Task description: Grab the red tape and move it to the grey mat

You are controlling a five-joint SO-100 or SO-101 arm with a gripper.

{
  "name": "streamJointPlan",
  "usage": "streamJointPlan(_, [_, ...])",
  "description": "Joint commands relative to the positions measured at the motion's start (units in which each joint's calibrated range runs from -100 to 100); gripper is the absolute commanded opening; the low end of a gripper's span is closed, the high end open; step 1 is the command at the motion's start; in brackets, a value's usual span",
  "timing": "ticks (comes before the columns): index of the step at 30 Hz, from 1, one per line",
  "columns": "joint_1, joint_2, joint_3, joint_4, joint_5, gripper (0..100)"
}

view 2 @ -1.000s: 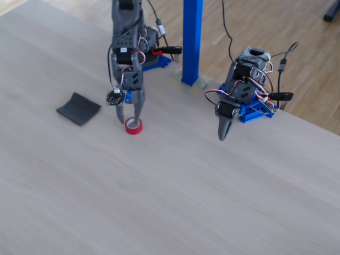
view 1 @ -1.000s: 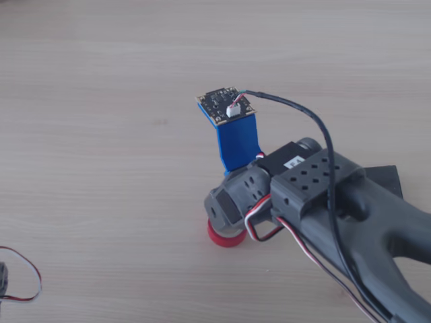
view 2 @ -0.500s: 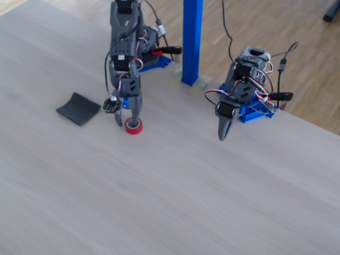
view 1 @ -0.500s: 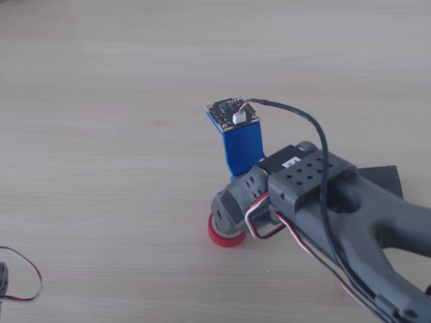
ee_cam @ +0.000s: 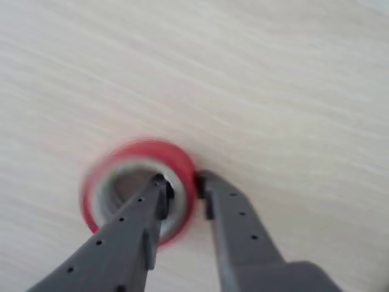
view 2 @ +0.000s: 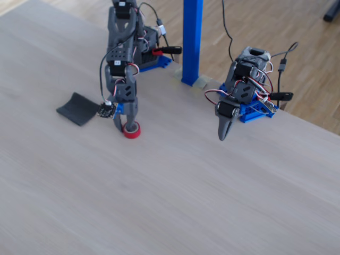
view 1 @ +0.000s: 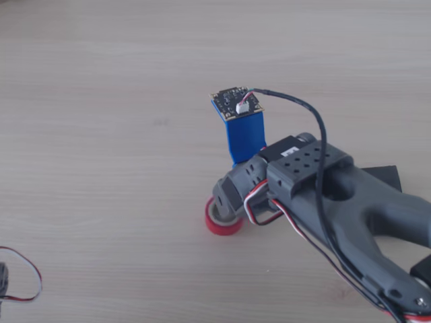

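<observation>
pale woodgrain table (ee_cam: 292, 73), grey perforated gripper (ee_cam: 182, 185) seemingly pinching blurred red tape (ee_cam: 143, 152) ring's wall

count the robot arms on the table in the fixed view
2: one arm at the upper left, its gripper on the red tape; a second arm at the right edge.

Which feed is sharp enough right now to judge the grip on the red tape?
Wrist view: motion-blurred, the red tape smeared, though one finger sits inside the core and one outside the wall. Other view: sharp, evenly lit, but the gripper body covers most of the roll. Fixed view: clear, soft daylight, tape tiny beside the grey mat.
</observation>
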Motion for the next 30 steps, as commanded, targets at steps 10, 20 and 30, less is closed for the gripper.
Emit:
streamJointPlan(10, [0.27,-12.89,-0.74,0.19,0.48,2])
streamJointPlan(20, [9.02,-23.02,-0.65,0.27,0.53,2])
streamJointPlan(30, [21.28,-33.40,8.39,0.02,0.59,2])
